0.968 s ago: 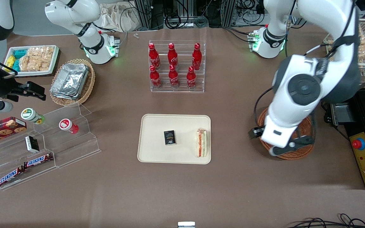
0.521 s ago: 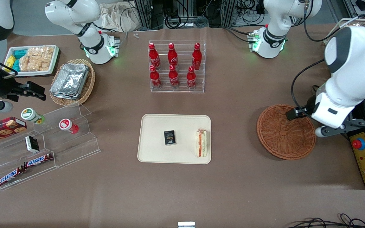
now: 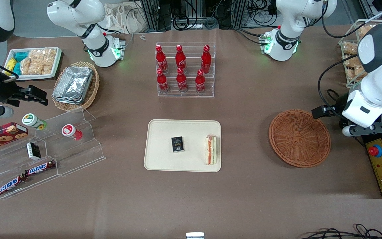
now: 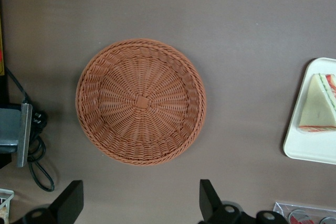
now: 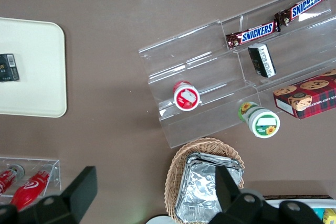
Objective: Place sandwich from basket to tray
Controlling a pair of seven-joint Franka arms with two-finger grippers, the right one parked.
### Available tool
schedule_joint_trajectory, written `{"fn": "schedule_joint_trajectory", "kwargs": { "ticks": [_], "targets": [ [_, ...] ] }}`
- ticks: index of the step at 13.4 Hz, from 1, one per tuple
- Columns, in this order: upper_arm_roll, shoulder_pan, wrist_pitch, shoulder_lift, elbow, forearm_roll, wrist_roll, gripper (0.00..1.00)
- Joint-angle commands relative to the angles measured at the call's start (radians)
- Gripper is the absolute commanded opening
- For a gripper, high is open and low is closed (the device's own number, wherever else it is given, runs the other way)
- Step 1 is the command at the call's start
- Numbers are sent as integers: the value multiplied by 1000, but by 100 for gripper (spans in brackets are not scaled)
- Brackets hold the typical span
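The sandwich [image 3: 210, 150] lies on the cream tray [image 3: 163, 131], at the tray's edge nearest the basket. It also shows in the left wrist view [image 4: 317, 111], on the tray's corner [image 4: 308, 153]. The round reddish-brown basket [image 3: 299, 137] is empty; it shows whole in the left wrist view [image 4: 140, 102]. My left gripper [image 3: 368, 128] hangs high beside the basket, toward the working arm's end of the table, over the table top. It is open and empty [image 4: 140, 203].
A small black box [image 3: 177, 144] lies on the tray beside the sandwich. A clear rack of red bottles [image 3: 184, 69] stands farther from the camera. A control box with a red button [image 3: 375, 151] sits off to the side of the gripper. A wire rack of snacks [image 3: 353, 59] stands nearby.
My left arm has swung off the basket toward the working arm's end of the table and risen. The basket is now fully uncovered. The sandwich has not moved.
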Motion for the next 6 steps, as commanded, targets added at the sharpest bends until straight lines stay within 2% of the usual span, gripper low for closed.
{"fn": "schedule_joint_trajectory", "kwargs": {
  "ticks": [1,4,6],
  "targets": [
    [-168,170,-5,-21,-17,-7,29,99],
    [-246,248,-11,20,15,7,49,100],
    [-323,281,-76,48,46,122,60,100]
  ]
}}
